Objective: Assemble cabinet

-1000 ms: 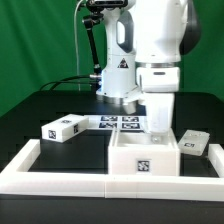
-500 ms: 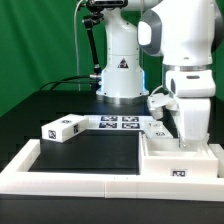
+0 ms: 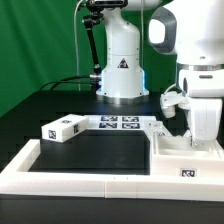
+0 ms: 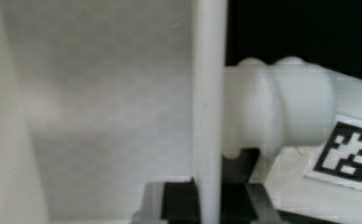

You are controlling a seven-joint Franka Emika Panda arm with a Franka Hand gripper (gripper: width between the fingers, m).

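The hollow white cabinet box (image 3: 186, 166) sits at the exterior view's right, against the front rail, with a tag on its front face. My gripper (image 3: 200, 138) reaches down into it from above. In the wrist view my gripper (image 4: 210, 202) is shut on the box's thin upright wall (image 4: 208, 90), with one dark finger (image 4: 178, 203) on each side. A smaller white tagged part (image 4: 311, 115) lies just beyond that wall. Another white tagged block (image 3: 60, 129) lies on the black table at the exterior view's left.
The marker board (image 3: 120, 123) lies flat by the arm's base. A low white rail (image 3: 70, 172) edges the front and left of the table. The arm's white base (image 3: 120, 70) stands behind, in front of a green backdrop.
My gripper has moved the cabinet box along the front rail from the middle to the exterior view's right. The block at the left has not moved.
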